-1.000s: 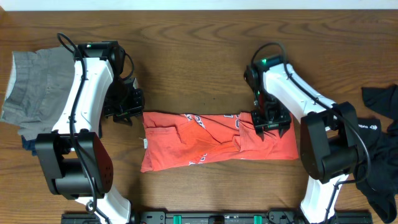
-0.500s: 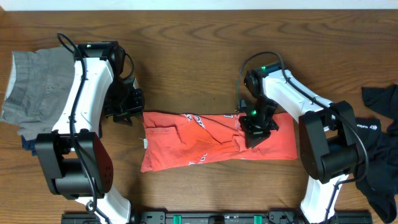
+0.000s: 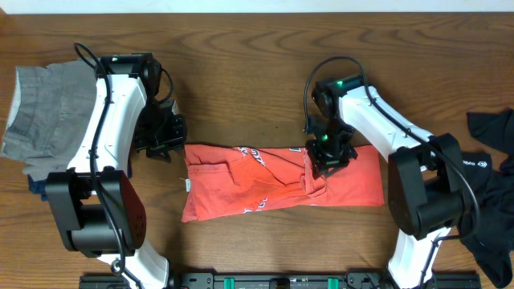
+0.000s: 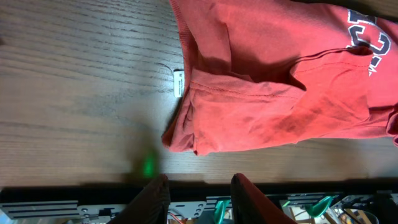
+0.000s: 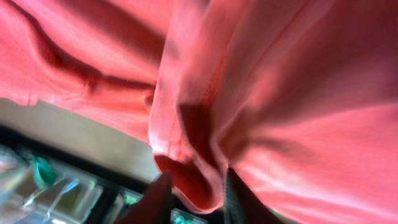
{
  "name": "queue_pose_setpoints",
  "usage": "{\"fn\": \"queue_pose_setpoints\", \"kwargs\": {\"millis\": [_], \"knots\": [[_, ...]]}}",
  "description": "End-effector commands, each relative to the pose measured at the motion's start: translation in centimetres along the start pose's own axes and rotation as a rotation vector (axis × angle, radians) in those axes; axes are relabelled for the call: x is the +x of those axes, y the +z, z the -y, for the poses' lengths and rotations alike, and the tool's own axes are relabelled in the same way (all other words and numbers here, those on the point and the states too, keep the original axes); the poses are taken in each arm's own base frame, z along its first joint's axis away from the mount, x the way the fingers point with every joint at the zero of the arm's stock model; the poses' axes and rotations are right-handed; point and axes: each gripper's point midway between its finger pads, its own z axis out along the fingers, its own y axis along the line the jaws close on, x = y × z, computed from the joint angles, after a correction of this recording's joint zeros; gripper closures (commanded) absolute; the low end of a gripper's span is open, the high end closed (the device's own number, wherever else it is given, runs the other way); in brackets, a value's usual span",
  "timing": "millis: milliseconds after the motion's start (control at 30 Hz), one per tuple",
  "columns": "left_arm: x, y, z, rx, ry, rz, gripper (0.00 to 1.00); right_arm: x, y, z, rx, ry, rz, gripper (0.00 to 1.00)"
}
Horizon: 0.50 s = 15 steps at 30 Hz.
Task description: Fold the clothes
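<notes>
Clothes, seen from overhead: your coral T-shirt (image 3: 265, 189) lay in a folded band on the table (image 3: 241, 64) between the arms. Your right gripper (image 3: 328, 156) was down on its right half and your left gripper (image 3: 165, 136) sat just off its left end. The black garment (image 3: 490, 185) lay at the right edge. Left wrist: your fingers (image 4: 152, 196) stood apart, holding nothing. Right wrist: your fingers (image 5: 160, 193) stood apart around a fold of the shirt.
</notes>
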Motion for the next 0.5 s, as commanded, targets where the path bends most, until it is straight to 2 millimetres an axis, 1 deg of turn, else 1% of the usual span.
{"fn": "queue_pose_setpoints", "kwargs": {"millis": [0,67,200,333,467], "knots": [[0.2,-0.2,-0.2,-0.004,-0.01,0.002,0.65,-0.8,-1.1,0.8,0.124,0.083,0.081,0.62],[0.2,-0.2,-0.2,-0.004,-0.01,0.002,0.65,-1.2,-1.0,0.9,0.147,0.105,0.1,0.52],[0.2,-0.2,-0.2,-0.004,-0.01,0.002,0.65,-2.1,-0.8,0.3,0.143,0.1,0.135,0.48],[0.2,-0.2,-0.2,-0.004,-0.01,0.002,0.65,-2.8,-0.2,-0.2,0.142,0.107,0.166,0.49],[0.2,-0.2,-0.2,-0.004,-0.01,0.002,0.66,-3.1,0.9,-0.2,0.138,0.134,0.182,0.53]]}}
